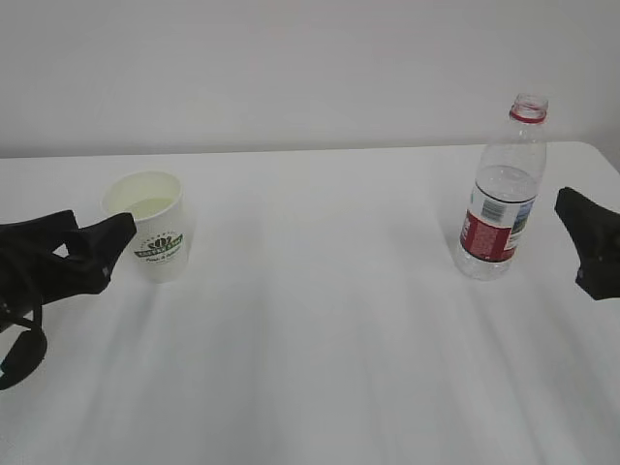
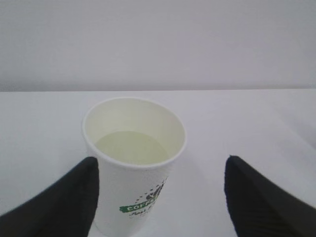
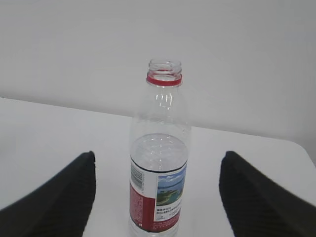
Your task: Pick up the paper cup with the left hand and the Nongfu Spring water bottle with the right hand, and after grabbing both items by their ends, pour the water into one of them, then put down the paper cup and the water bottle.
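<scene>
The paper cup (image 1: 153, 225) stands upright near the left edge of your worktop (image 1: 320, 368), and the Nongfu Spring water bottle (image 1: 501, 194) stands upright, uncapped, towards the right edge, well apart from it. You can read water (image 2: 131, 147) in the cup only from the left wrist view, which looks down into it; the exterior view shows just a pale surface under the rim. The cup's base is cut off at the bottom of that wrist view, and its green logo is partly turned away. The bottle's water level sits above the label, clearest in the right wrist view, where the bottle's foot is cropped.

The left hand (image 1: 73, 254) sits at the left edge, its arm cut off by the frame. Its jaws stand wide apart around the cup; the left finger (image 2: 59, 202) looks to be touching or just beside the cup wall, though you cannot tell contact for sure, while the other is clear of it. The right hand (image 3: 158, 197) is only partly visible at the right edge in the exterior view, beside the bottle. Its jaws are spread wide, both fingers clear of the bottle, holding nothing.
</scene>
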You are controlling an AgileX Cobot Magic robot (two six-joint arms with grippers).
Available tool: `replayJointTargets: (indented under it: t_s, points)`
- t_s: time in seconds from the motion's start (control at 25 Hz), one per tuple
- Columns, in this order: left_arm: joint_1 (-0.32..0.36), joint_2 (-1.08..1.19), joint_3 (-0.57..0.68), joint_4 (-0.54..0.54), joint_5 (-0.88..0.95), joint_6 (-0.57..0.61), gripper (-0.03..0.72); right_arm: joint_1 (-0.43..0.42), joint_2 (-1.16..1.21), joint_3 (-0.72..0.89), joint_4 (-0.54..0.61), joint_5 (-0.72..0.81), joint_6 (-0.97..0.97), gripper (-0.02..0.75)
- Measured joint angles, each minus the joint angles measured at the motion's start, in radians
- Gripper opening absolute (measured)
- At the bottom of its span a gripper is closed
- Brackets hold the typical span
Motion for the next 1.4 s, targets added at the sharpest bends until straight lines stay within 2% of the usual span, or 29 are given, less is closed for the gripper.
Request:
replayJointTargets:
  t_s: [0.2, 0.36, 0.64, 0.84, 1.08, 1.4]
  points:
    - [0.000, -0.088, 0.002, 0.010, 0.077, 0.000, 0.569, 0.000, -0.081, 0.002, 0.000, 0.113, 0.000, 0.593]
    - [0.000, -0.199, 0.002, 0.010, 0.218, -0.008, 0.540, 0.000, -0.147, 0.002, 0.000, 0.246, 0.000, 0.593]
    - [0.000, -0.403, 0.008, -0.001, 0.459, -0.010, 0.522, 0.000, -0.261, 0.002, 0.000, 0.327, 0.000, 0.592]
    - [0.000, -0.530, 0.009, -0.016, 0.604, -0.010, 0.522, 0.000, -0.338, 0.002, 0.000, 0.442, 0.000, 0.593]
    - [0.000, -0.698, 0.009, -0.078, 0.794, -0.010, 0.521, 0.000, -0.444, -0.051, 0.000, 0.608, 0.000, 0.593]
    - [0.000, -0.879, 0.014, -0.083, 1.031, -0.010, 0.513, 0.000, -0.501, -0.138, 0.000, 0.783, 0.000, 0.592]
